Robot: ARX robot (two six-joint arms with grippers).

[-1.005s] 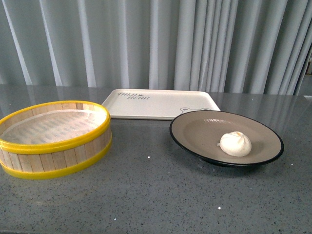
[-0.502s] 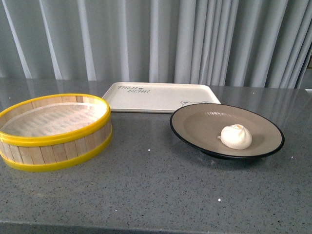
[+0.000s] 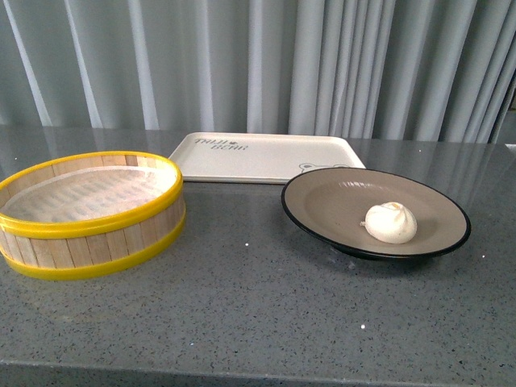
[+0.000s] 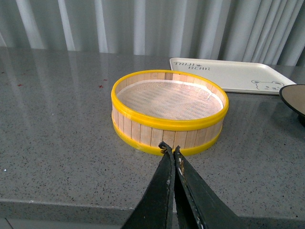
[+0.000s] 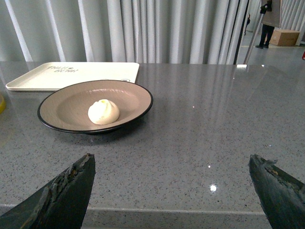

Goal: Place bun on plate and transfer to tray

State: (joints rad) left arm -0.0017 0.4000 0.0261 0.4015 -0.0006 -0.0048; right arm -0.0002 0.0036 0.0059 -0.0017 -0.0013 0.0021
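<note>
Bun on plate, ahead of right hand: spread wide, empty; left hand closed, seemingly empty.

Soft, even daylight fills all three views, filtering through the pale curtain behind; the grey bench has a dull sheen, with streaky reflections of the curtain folds along its far side; one small bright glint sits on it in the right wrist view; a soft shadow lies under the plate; focus is crisp throughout; the left pincer and right pincer show near-black, with little detail.
</note>
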